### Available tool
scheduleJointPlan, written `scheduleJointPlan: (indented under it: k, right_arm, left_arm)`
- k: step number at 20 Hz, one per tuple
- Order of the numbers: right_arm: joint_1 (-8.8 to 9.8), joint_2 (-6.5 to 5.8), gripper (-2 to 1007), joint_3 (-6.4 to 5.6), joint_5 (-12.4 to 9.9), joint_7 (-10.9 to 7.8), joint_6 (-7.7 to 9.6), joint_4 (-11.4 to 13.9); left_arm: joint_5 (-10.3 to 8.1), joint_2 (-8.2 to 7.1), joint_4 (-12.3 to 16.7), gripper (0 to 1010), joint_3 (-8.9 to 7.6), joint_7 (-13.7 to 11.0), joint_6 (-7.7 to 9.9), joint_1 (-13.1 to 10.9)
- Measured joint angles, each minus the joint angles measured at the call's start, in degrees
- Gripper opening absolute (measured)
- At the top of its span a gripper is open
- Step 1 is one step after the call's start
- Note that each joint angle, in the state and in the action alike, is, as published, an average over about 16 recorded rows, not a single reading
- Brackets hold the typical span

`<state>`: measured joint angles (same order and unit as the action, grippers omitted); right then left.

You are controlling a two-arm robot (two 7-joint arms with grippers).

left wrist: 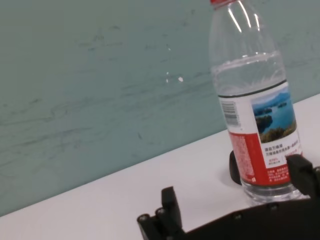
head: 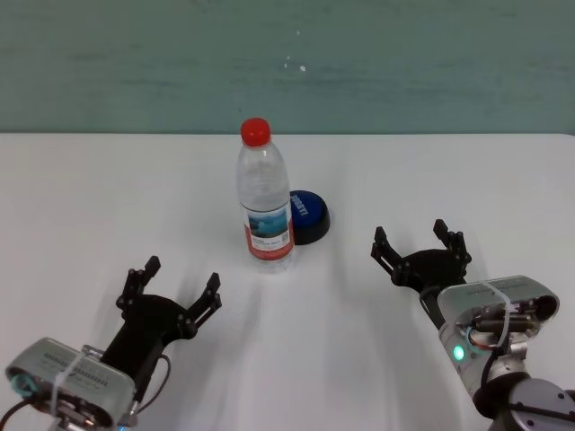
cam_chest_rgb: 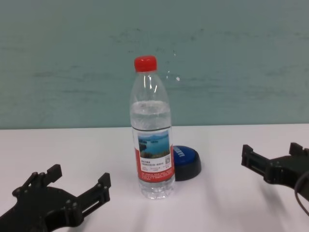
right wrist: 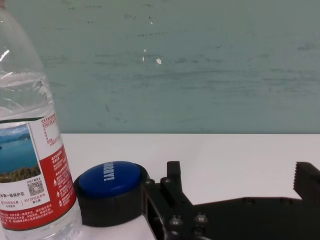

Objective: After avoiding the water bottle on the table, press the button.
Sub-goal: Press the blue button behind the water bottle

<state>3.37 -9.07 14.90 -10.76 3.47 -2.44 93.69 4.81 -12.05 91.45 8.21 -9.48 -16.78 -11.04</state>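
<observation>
On the white table, nothing looks pressed yet: right gripper, jaws wide, sits right of the blue dome button, seemingly untouched behind the tall clear red-capped water bottle; left gripper, also wide, idles near-left.

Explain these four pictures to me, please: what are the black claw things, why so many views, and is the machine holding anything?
This is one robot with two arms, seen at one moment by four cameras: one on its head, one on its chest, one on each wrist. The black claws are its grippers. The left gripper and the right gripper both hover low over the white table with fingers spread open, holding nothing. A water bottle with a red cap stands upright in the middle. Just behind it, towards the robot's right, sits a low blue button on a black base, partly hidden by the bottle in the head view. The right wrist view shows the button best, off to the left of that gripper's fingers.
</observation>
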Motion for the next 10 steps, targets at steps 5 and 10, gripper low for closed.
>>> scheduleJointPlan:
  k: [5,10]
  right_arm:
    - [0.00,0.00,1004,0.00,0.00,0.00,0.00,0.00]
    - [0.00,0.00,1004,0.00,0.00,0.00,0.00,0.00]
  left_arm:
    - [-0.11,0.03,-0.12,1000,-0.02,0.00,-0.31,-0.02]
    - [-0.03,0.02,-0.06,1000,0.01,0.06,-0.55,-0.01]
